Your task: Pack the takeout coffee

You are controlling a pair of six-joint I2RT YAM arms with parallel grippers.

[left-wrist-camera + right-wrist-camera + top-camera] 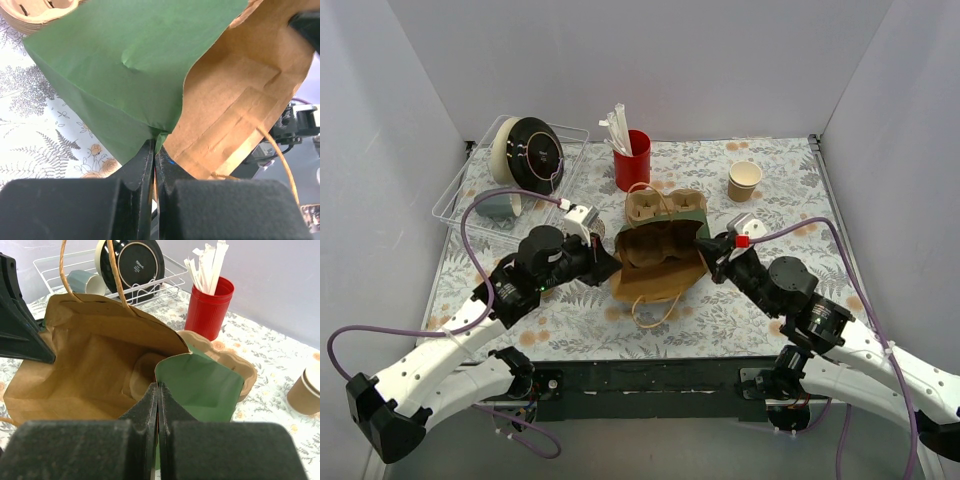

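Status: packing incomplete. I have the left tool (154, 150) and right tool (158, 390) fully closed, each pinching the rim of the paper bag (655, 265), at its 9 and 3 o'clock.

The takeout coffee (745, 181) stands on the bench (570, 310) at 2 o'clock from the bag, well apart and unheld (no lid visible). A pulp cup carrier (655, 205) lies at the bag's 12 o'clock.

Remaining, in my judgement: load the cup carrier.

Writing: the mark on the black plate (137, 262) is too small to read.

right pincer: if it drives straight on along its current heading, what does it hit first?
The right pincer is shut on the green panel of the paper bag, so that crumples first. The pulp cup carrier seems to sit just behind it, though depth is unclear.
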